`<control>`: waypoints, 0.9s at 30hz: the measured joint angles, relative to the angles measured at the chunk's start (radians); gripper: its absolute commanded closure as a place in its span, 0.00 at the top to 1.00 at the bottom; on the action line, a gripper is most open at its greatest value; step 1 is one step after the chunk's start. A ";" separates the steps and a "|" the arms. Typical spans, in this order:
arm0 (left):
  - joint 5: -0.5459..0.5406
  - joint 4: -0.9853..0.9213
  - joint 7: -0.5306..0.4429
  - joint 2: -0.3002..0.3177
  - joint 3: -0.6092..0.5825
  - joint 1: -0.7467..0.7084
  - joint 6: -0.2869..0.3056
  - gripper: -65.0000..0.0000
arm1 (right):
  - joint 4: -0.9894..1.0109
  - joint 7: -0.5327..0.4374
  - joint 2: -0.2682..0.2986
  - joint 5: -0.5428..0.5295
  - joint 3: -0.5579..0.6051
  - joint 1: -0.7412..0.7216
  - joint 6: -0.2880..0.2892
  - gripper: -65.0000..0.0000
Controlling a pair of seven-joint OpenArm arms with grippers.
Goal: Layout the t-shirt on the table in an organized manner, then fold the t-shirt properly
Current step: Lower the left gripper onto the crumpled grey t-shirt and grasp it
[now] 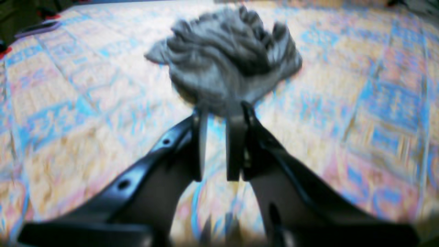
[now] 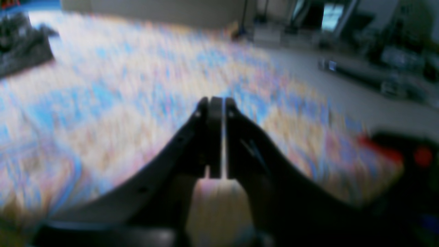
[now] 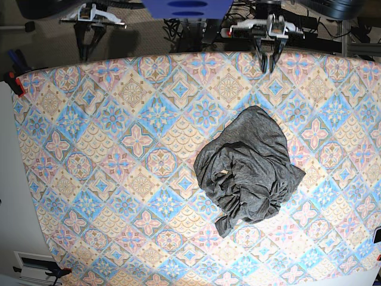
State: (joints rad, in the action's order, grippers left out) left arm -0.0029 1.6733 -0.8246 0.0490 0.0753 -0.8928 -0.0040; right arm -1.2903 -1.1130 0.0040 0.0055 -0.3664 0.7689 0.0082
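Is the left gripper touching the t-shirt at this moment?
Apart. The base view shows the left gripper at the table's far edge, patterned cloth between it and the t-shirt.

Blurred wrist views, sharp overhead.

Surface (image 3: 119, 149): the whole camera-left half lies bare, open for passage from far edge to near edge. Only obstacle on it: the t-shirt (image 3: 250, 170), crumpled in a raised heap right of centre. Bare strip between heap and far edge; margins on its right and near sides. A red-tipped clamp (image 3: 15, 83) grips the far-left edge of the surface.
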 measured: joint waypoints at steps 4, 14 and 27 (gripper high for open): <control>0.002 0.209 0.254 0.001 -0.001 0.002 0.001 0.17 | -0.080 0.003 -0.021 -0.004 0.000 0.003 0.000 0.41; 0.003 0.421 0.963 0.004 0.047 0.239 0.003 0.17 | -0.303 0.335 -0.026 -0.003 0.000 0.005 0.000 0.44; 0.003 0.423 1.230 0.004 0.123 0.396 0.007 0.17 | -0.517 0.864 -0.021 0.000 0.122 0.002 0.191 0.44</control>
State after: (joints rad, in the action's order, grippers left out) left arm -0.0002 2.0960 0.4057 0.0532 0.1986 -0.4965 0.0032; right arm -1.8072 -0.2489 -0.0174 0.0059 -0.2443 0.7704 0.1989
